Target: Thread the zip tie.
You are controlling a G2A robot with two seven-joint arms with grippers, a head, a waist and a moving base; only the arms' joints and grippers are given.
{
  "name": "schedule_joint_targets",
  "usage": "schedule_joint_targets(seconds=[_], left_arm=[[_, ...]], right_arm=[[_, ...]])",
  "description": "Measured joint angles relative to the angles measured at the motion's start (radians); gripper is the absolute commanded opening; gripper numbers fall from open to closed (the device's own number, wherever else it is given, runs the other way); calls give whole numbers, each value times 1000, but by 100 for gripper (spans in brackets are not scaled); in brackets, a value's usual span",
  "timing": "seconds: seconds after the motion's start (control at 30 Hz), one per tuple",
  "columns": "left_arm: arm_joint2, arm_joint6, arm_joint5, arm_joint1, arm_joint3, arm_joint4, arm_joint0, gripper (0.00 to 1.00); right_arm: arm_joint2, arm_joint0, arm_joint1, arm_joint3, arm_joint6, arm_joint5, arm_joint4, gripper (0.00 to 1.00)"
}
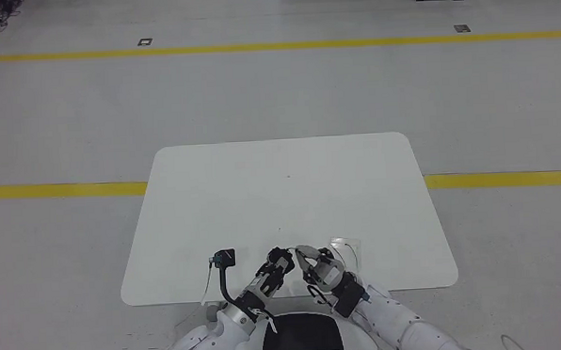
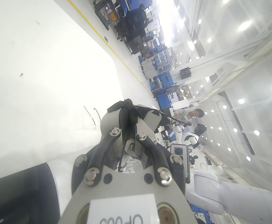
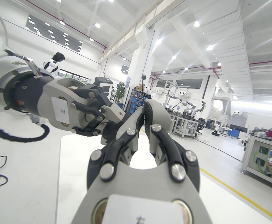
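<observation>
- Nearest the robot, at the table's near edge, the left gripper [image 1: 282, 258] is seen clenched, its fingers [image 2: 109, 121] pressed together at the tips. A thin dark strand is seen running down between them. Whether it is the tie or the gripper's own wiring cannot be told.
- Just beside it, almost tip to tip, the right gripper [image 1: 305, 255] is likewise held closed, its pads [image 3: 148, 114] set against each other. A thin black zip tie is seen standing up from between them, its small head at the top.
- Just past the right gripper, a clear square tray or bag with two separate thin dark strands is seen lying on the white table [image 1: 290, 175]. From the left wrist, slim curved strands are seen on the surface, apart from the fingertips.
- No cinched loop is seen anywhere, and no tail is seen passed through a head, so the threading is judged not yet done.
- The tie is already pinched in the right gripper's fingers, and the aligning and the push through the head are left.
- Farthest off, beyond the table's far edge, a yellow line [image 1: 275, 46] is seen across the floor.
</observation>
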Motion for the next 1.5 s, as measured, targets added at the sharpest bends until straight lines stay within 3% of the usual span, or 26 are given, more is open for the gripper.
schedule_joint_targets(seconds=[0.8,1.43,1.47,1.5], left_arm=[[0,0,0,0,0,0,0,0],[0,0,0,0,0,0,0,0],[0,0,0,0,0,0,0,0],[0,0,0,0,0,0,0,0]], right_arm=[[8,5,-16,33,0,-144,20,0],[2,19,-35,77,0,-149,21,0],[2,19,-36,78,0,-151,21,30],[3,19,-36,79,0,-155,23,100]])
